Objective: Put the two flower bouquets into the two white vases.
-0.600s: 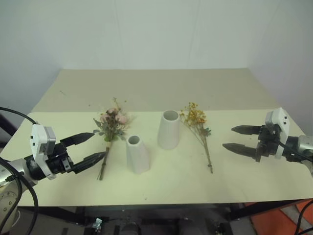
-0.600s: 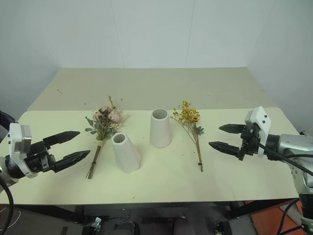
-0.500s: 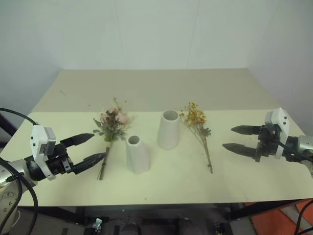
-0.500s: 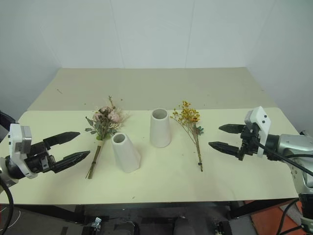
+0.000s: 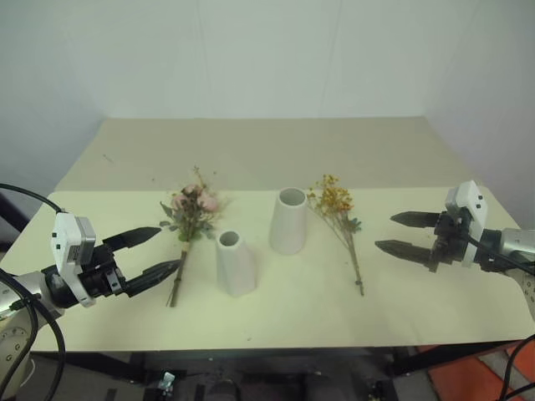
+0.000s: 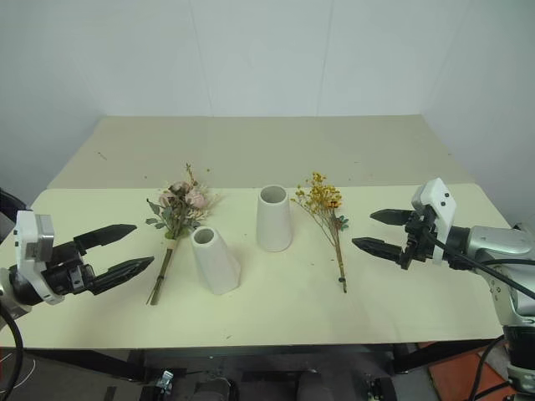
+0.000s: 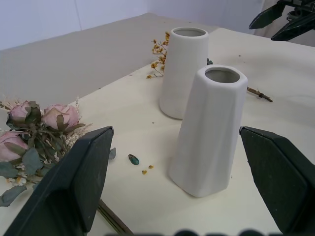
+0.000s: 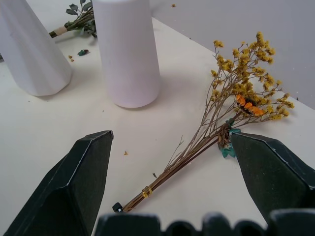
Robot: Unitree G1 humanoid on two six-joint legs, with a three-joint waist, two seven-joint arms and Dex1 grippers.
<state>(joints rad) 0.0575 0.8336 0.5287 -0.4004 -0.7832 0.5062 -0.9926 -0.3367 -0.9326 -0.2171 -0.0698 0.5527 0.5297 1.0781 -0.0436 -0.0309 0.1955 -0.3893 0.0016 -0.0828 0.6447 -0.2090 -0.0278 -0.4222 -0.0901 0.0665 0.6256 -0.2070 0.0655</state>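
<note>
A pale cream, flat-topped table (image 5: 276, 322) carries four things in a loose row between the two sets of open black fingers. Just beside the left fingers (image 5: 159, 271) lies the bouquet of pink roses with white sprigs and green leaves (image 5: 191, 213), flat on the top, and next along stands the shorter matte white vase with a narrow top (image 5: 234, 263), with a few dry crumbs scattered by it. The taller, wider matte white vase (image 5: 289, 221) stands further toward the right fingers (image 5: 397, 248), and nearest those lies the thin bouquet of small yellow-orange dried flowers on long stems (image 5: 341, 221).

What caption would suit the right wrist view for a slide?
Open right hand facing the yellow bouquet lying beside two white vases.
</note>
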